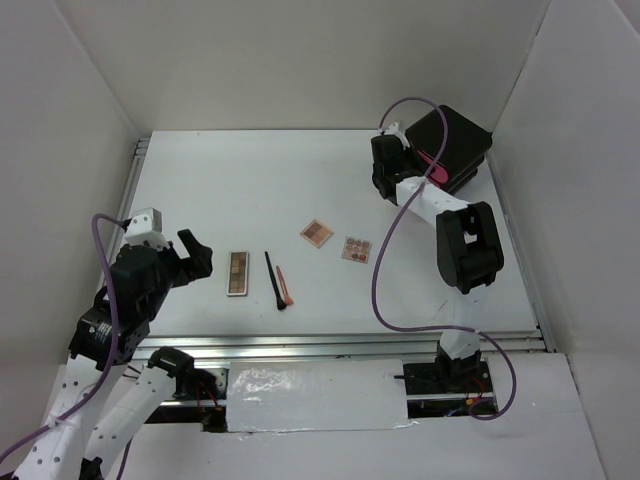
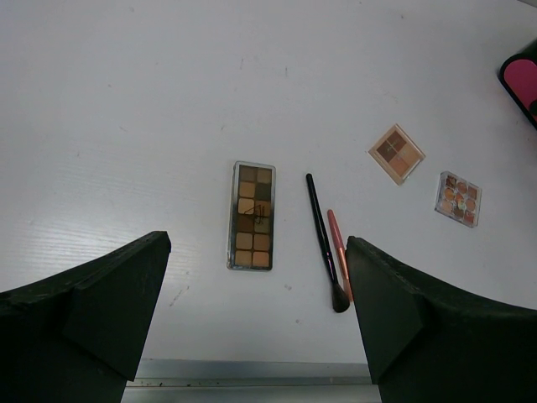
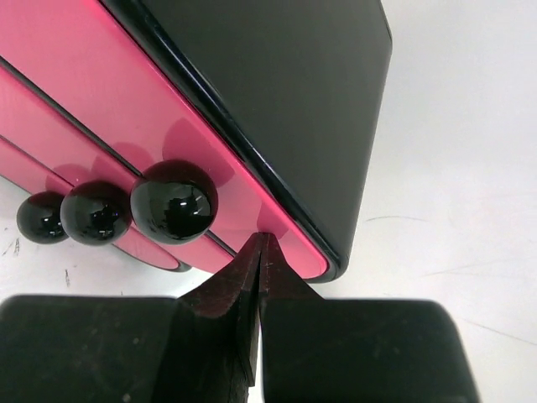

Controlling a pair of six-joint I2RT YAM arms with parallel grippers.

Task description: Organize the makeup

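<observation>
The makeup lies mid-table. A narrow brown eyeshadow palette [image 1: 238,273] [image 2: 252,215] sits left of a black brush [image 1: 273,278] [image 2: 322,235] and an orange-red pencil [image 1: 285,287] [image 2: 337,245]. Two small square palettes [image 1: 317,233] [image 1: 357,249] lie further right; both show in the left wrist view [image 2: 396,154] [image 2: 459,199]. My left gripper [image 1: 196,254] [image 2: 256,248] is open and empty, above the table just left of the brown palette. My right gripper [image 1: 418,160] [image 3: 264,245] is shut and empty, with its tips against a pink drawer front.
A black box with pink drawers [image 1: 455,145] [image 2: 522,80] [image 3: 277,75] stands at the back right; three black round knobs [image 3: 172,200] show on the drawers. White walls enclose the table on three sides. A metal rail [image 1: 330,345] runs along the near edge.
</observation>
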